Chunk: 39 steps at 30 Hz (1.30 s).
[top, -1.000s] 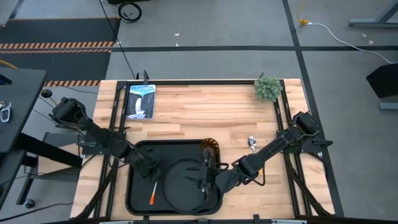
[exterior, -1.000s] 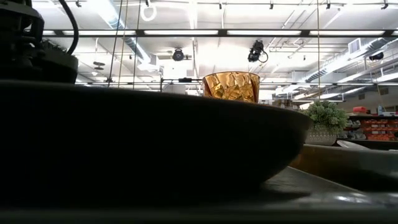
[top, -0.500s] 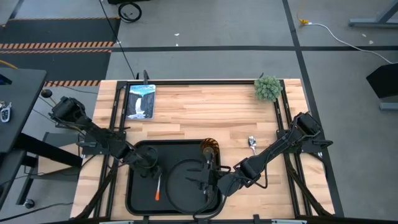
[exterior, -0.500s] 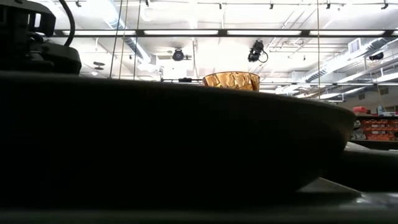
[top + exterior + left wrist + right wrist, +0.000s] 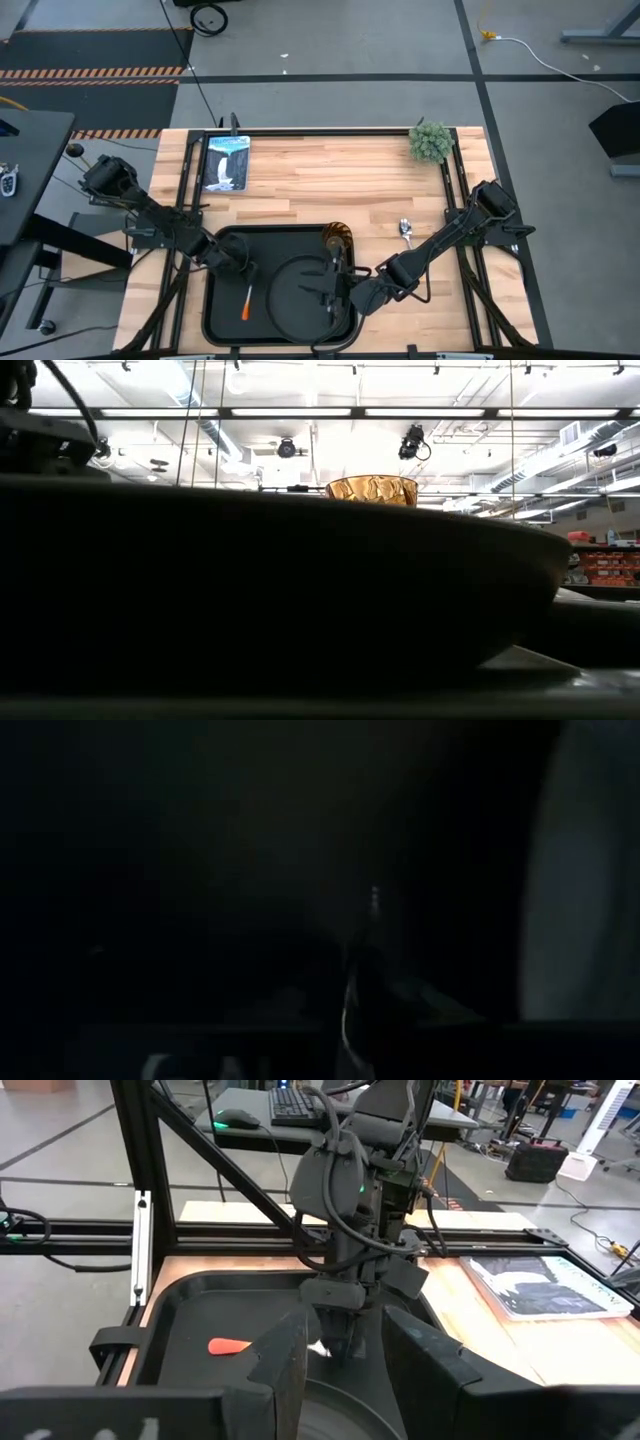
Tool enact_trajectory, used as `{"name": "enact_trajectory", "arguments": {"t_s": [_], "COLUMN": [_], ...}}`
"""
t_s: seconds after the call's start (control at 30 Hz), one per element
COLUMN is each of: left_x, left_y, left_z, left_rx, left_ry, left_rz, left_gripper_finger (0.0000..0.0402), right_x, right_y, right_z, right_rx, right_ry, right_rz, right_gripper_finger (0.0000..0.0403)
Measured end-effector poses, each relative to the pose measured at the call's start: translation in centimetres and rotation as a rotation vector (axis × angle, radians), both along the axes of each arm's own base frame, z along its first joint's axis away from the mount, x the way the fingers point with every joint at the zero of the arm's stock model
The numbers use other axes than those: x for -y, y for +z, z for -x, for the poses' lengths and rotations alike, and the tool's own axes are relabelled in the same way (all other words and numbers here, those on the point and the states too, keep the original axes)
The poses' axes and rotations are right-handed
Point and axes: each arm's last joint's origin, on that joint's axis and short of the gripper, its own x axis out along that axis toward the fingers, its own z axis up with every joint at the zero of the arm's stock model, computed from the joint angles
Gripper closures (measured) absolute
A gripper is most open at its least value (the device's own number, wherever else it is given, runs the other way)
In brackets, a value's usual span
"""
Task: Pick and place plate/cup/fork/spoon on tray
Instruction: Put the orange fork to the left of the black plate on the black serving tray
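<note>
**Pincer status: both arms over the tray**

My right pincer (image 5: 338, 290) sits low over the plate (image 5: 300, 292), at that plate's right edge. In my right wrist view its two fingers (image 5: 285, 1355) stand apart with a clear gap between them, and the plate's rim shows just below that gap; whether the fingers grip the rim I cannot tell.

My left pincer (image 5: 232, 262) is over the left part of the tray (image 5: 270, 236), near its back-left corner. Its opening cannot be read: my left wrist view is almost entirely dark.

Positions of the items:
- The plate lies inside the tray, toward its front right.
- The fork (image 5: 246, 302) lies flat on the tray floor, left of the plate and just in front of my left pincer, its head touching that pincer's fingertips.
- The cup (image 5: 338, 238) stands upright at the tray's back-right corner, behind the plate.
- The spoon (image 5: 406, 231) lies on the wooden table (image 5: 330, 170), to the right of the tray, outside it.
</note>
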Motion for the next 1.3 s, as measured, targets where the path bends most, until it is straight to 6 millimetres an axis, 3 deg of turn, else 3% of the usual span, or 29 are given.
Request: {"name": "enact_trajectory", "arguments": {"t_s": [0.33,0.73,0.9,1.07,1.3], "left_x": [-0.1,-1.0,-0.9,-1.3,-2.0], "left_y": [0.1,1.4,3.4,5.5,4.9], "left_z": [0.2,1.3,0.1,-1.4,-2.7], "left_rx": [-0.008,-0.018,0.041,0.051,0.015], "left_ry": [-0.100,-0.272,-0.466,-0.499,-0.595], "left_rz": [-0.072,-0.218,-0.383,-0.455,-0.516], "left_gripper_finger": [0.0314,0.0301,0.0301,0.0301,0.0301], "right_x": [-0.3,-0.2,0.0,0.3,0.4], "right_y": [0.0,0.0,0.2,0.3,0.5], "right_z": [0.1,0.1,-0.1,-0.3,-0.4], "right_rx": [-0.002,0.002,0.018,0.025,0.044], "right_ry": [0.015,0.015,0.010,0.002,0.005], "right_rz": [-0.001,-0.005,-0.012,-0.014,-0.029], "right_gripper_finger": [0.0266,0.0266,0.0266,0.0266,0.0266]}}
